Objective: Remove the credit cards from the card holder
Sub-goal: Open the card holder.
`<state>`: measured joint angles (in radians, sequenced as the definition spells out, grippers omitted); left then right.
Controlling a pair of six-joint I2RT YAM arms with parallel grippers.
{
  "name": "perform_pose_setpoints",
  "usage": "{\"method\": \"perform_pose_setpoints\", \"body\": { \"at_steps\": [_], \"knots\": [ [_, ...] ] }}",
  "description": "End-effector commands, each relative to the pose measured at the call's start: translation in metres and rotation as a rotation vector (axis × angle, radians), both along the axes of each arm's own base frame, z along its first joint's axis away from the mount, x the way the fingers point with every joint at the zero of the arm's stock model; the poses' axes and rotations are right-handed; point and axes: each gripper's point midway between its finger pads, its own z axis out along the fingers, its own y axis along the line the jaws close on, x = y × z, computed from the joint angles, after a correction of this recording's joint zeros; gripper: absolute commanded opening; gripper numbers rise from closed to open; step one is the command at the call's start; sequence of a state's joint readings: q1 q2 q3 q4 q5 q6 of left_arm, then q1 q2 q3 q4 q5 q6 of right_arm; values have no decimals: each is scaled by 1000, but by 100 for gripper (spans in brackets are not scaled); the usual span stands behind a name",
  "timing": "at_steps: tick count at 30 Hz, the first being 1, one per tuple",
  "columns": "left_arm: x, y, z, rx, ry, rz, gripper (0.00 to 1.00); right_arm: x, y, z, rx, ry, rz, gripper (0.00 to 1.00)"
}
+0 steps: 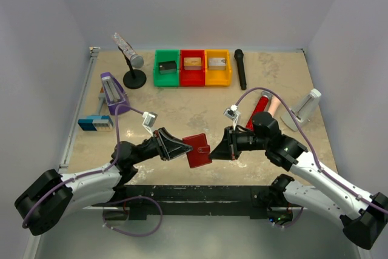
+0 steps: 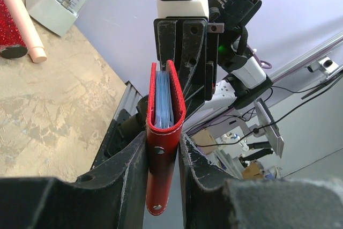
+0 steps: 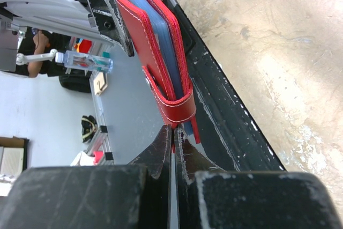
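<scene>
Table [image 1: 182, 104]: right gripper [image 1: 213, 151] pinching card holder [image 1: 197, 150], left [image 1: 183, 148] maybe.

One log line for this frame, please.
left gripper: fingers on both card holder faces | right gripper: shut on its edge | card holder: folded | credit cards: none out

Lab — walled test table [image 1: 182, 98], purple cables [image 1: 260, 88].

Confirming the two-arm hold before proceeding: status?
Right gripper shut on card holder edge. Left gripper straddles it, contact unclear. Holder folded shut; cards unseen. Nothing blocking.
</scene>
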<state>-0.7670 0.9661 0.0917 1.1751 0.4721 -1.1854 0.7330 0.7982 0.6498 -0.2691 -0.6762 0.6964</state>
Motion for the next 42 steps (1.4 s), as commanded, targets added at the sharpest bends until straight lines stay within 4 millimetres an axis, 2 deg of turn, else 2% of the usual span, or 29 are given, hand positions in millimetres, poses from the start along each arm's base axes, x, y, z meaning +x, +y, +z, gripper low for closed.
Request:
{"method": "perform_pose_setpoints", "body": {
  "at_steps": [1, 6, 7, 12, 14, 17, 21, 25, 30, 32, 34, 37, 42],
  "knots": [
    [-1, 1, 25, -55, -82, 6, 30, 0, 2, 8, 35, -29, 13, 0],
    [-2, 1, 24, -48, -87, 7, 26, -1, 1, 11, 30, -25, 10, 0],
    [-2, 1, 23, -45, -88, 10, 26, -2, 0, 12, 29, -27, 12, 3],
    [0, 1, 19, -7, -90, 20, 22, -4, -5, 24, 15, -57, 4, 30],
    [1, 0, 18, 23, -95, 24, 19, -5, -9, 28, 0, -78, 4, 45],
    [3, -1, 17, 70, -103, 35, 14, -2, -19, 36, -46, -130, -23, 52],
    [11, -3, 7, 212, -92, 77, 0, 2, -35, 45, -137, -194, -91, 56],
    [21, -6, 4, 377, -64, 153, 0, 6, -47, 53, -267, -294, -146, 57],
    [39, 2, -9, 584, 59, 318, 0, 31, -64, 53, -426, -337, -343, 57],
    [43, 7, -16, 648, 115, 375, 0, 42, -72, 47, -519, -338, -430, 59],
    [44, 11, -20, 695, 163, 422, 0, 50, -72, 44, -589, -363, -470, 60],
    [45, 12, -20, 739, 220, 481, 0, 56, -59, 45, -650, -424, -488, 62],
    [45, 10, -11, 793, 296, 521, 0, 57, -38, 52, -697, -430, -471, 69]
  ]
}}
